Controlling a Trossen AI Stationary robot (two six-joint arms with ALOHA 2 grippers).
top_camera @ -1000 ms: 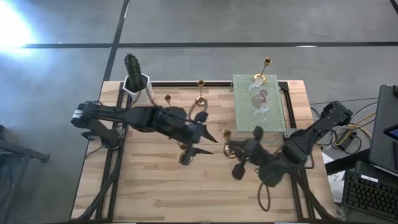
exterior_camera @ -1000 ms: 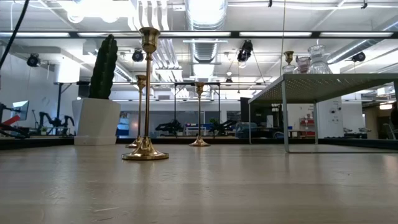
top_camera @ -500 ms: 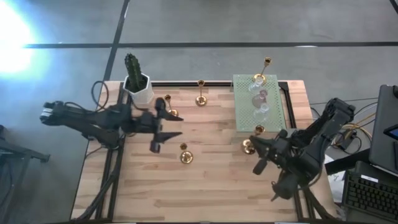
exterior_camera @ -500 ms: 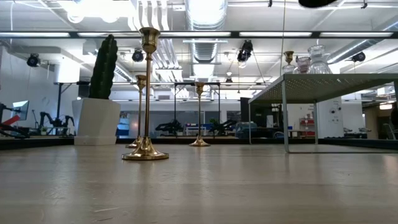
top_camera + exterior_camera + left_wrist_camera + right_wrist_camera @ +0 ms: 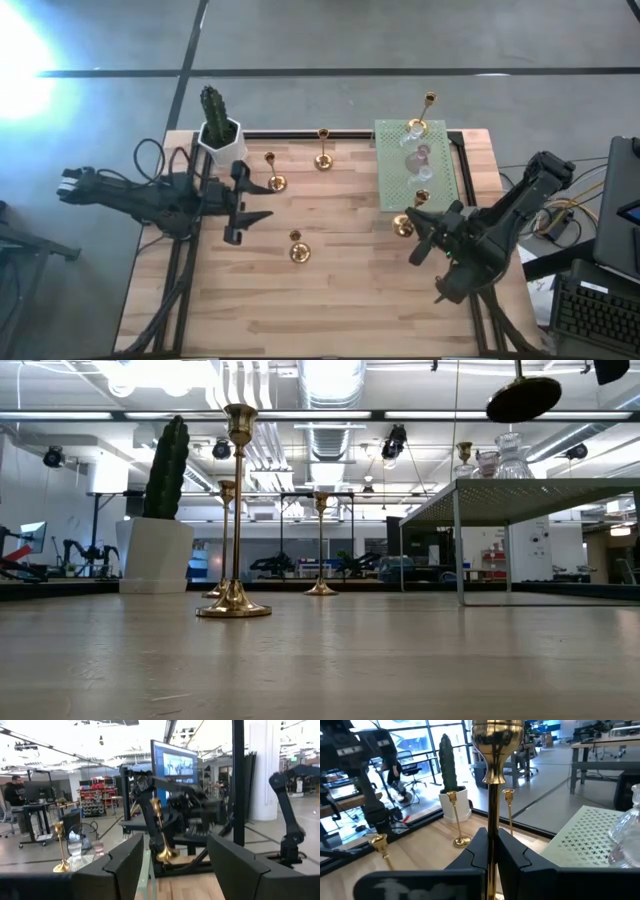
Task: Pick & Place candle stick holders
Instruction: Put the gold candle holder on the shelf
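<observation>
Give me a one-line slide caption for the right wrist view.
Right gripper shut on a gold candle stick holder, with the green perforated mat alongside.

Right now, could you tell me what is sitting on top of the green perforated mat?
On the green perforated mat stand a tall gold holder and several clear and pinkish glass holders. Their exact number cannot be told, since they overlap.

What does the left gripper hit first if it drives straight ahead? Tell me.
Probably the gold candle stick holder clamped in the right gripper, centred ahead of the left gripper and its open jaws; depth is unclear.
</observation>
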